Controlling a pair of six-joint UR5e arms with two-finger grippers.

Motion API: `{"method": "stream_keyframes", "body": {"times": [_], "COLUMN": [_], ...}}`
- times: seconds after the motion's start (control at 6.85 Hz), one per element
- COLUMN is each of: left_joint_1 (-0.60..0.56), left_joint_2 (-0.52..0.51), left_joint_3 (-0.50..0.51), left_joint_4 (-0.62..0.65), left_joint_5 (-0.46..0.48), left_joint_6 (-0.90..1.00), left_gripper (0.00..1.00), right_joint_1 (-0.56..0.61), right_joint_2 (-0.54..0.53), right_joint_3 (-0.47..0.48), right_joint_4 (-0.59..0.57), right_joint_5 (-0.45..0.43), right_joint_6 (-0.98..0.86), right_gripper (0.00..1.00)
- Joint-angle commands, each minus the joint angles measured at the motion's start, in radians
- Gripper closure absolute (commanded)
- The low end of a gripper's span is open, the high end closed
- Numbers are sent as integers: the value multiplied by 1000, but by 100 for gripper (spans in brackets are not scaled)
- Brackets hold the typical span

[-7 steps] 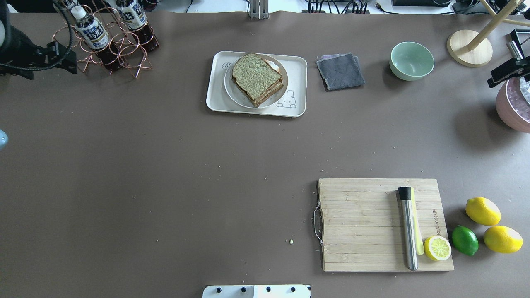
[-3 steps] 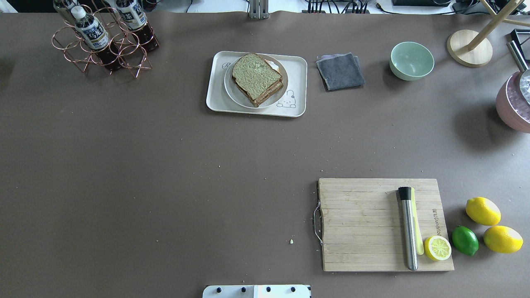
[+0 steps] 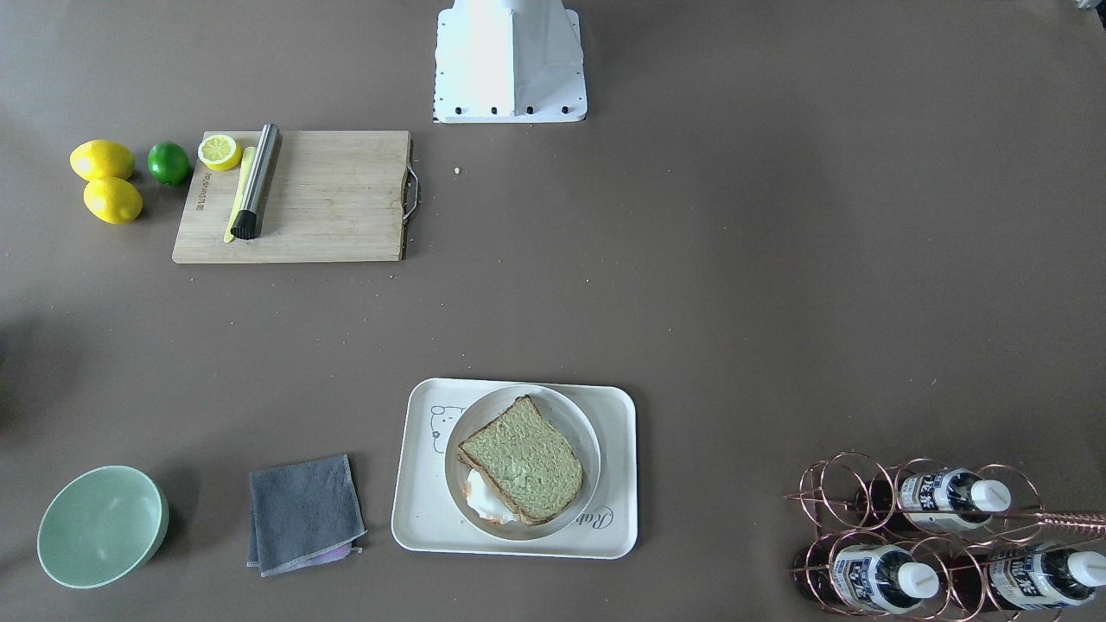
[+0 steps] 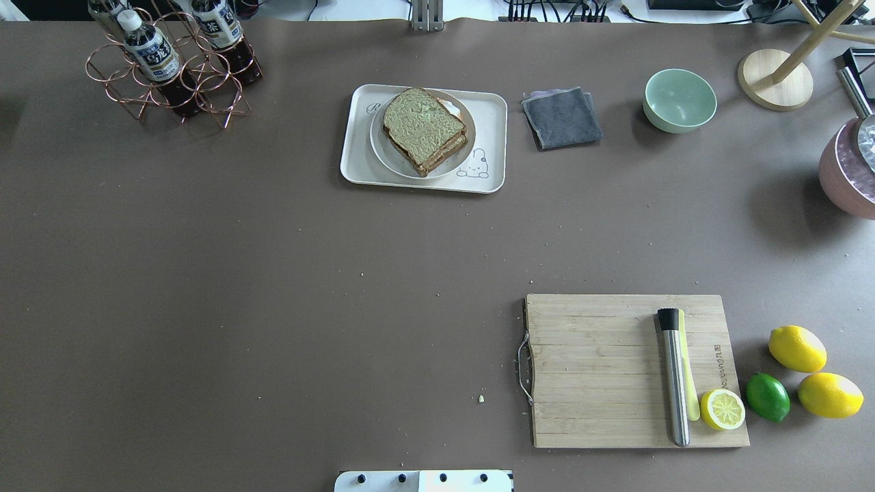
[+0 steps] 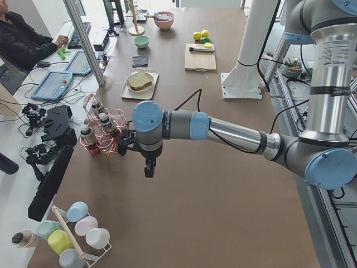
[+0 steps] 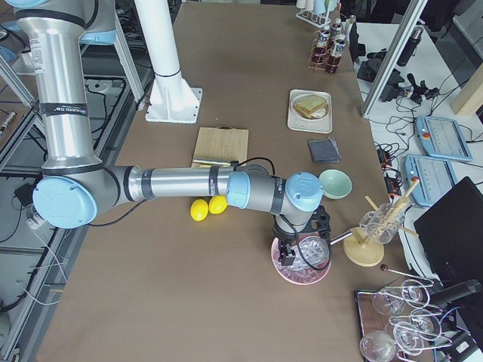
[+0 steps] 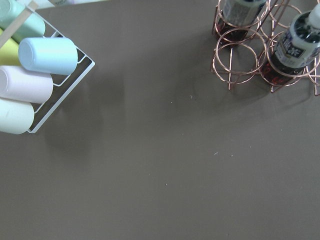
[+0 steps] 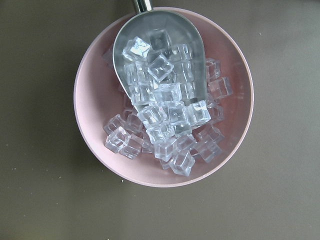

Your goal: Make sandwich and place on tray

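The sandwich (image 4: 424,128) lies assembled on a round white plate (image 4: 380,147) that sits on the cream tray (image 4: 489,113) at the far middle of the table. From the front view the top slice (image 3: 521,471) covers the egg (image 3: 484,505), whose white edge sticks out. My left gripper (image 5: 148,167) hangs over bare table near the bottle rack, far from the tray. My right gripper (image 6: 290,253) hangs over the pink ice bowl. Both show only in the side views, so I cannot tell whether they are open or shut.
A copper rack of bottles (image 4: 171,61) stands far left. A grey cloth (image 4: 562,117) and a green bowl (image 4: 679,100) lie right of the tray. The cutting board (image 4: 615,369) holds a muddler and lemon half. The pink bowl (image 8: 90,75) holds ice and a scoop.
Both arms have drawn out of the overhead view: the left arm off the left edge, the right gripper off the right edge. The sandwich and tray have not moved.
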Motion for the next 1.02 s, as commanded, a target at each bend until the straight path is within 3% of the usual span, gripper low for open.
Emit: {"method": "stream_keyframes", "body": {"times": [0.0, 0.29, 0.88], "left_joint_1": [-6, -6, -8], "left_joint_2": [51, 90, 109], "left_joint_3": [39, 27, 18], "left_joint_4": [-107, -175, -177], "left_joint_5": [-12, -11, -4], "left_joint_6": [-37, -45, -42], "left_gripper": [3, 3, 3], "right_joint_1": [12, 12, 12], "right_joint_2": [-34, -55, -77], "right_joint_3": [11, 52, 54], "right_joint_4": [1, 13, 49], "right_joint_5": [25, 24, 27], "right_joint_6": [10, 60, 59], "right_gripper": [1, 0, 0]}}
